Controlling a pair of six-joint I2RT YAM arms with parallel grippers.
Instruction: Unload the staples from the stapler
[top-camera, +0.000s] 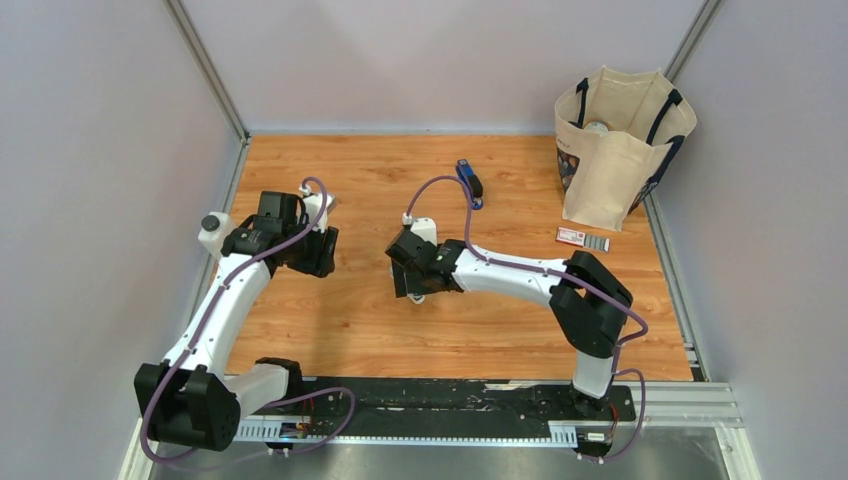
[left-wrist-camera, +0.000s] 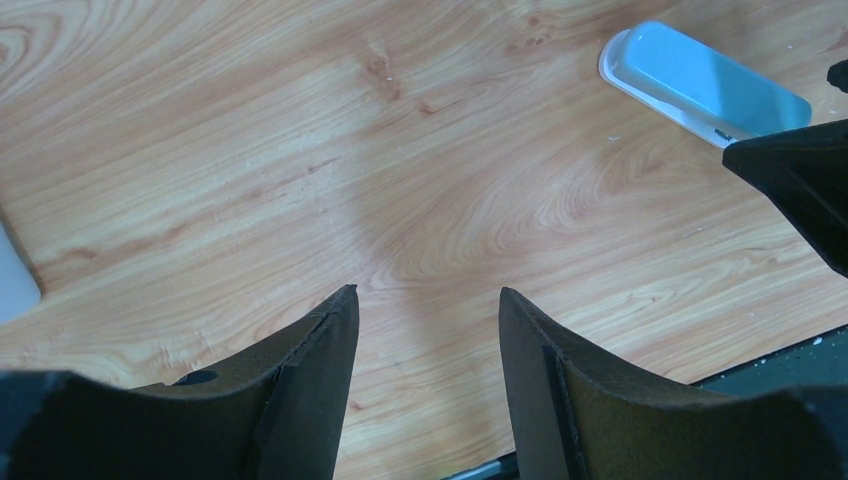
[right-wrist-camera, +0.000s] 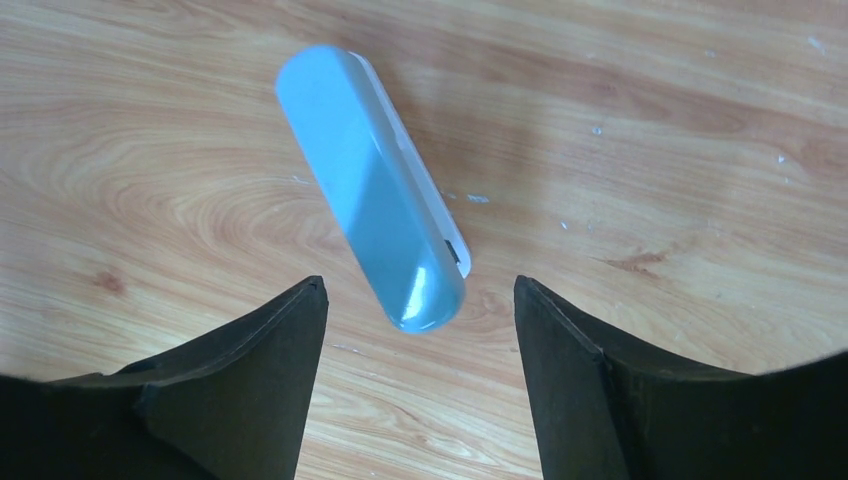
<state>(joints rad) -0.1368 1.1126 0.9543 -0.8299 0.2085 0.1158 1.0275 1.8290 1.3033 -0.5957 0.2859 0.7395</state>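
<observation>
**A:** What sits at the far left?

**B:** A white container with a black cap stands at the left edge of the wooden table, close beside the left arm's wrist.

**A:** And the left gripper?

**B:** The left gripper hovers over bare wood. Its two dark fingers are spread apart with nothing between them, and it points toward the middle of the table.

**A:** What is in the middle?

**B:** The right gripper, reaching in from the right. Its fingers are parted too and hold nothing. Below them a pale blue oblong piece lies flat on the wood. In the wrist view, one rounded end sits between the fingertips, apart from both.

**A:** Where is the stapler?

**B:** The stapler lies on the table farther back, beyond the right gripper and well apart from both grippers. It is blue with a black end. The right arm's purple cable arcs past it in the overhead view.

**A:** And to the right?

**B:** A small red-and-white box lies on the wood. Just behind it, a cream tote bag with dark handles stands upright in the far right corner.
</observation>
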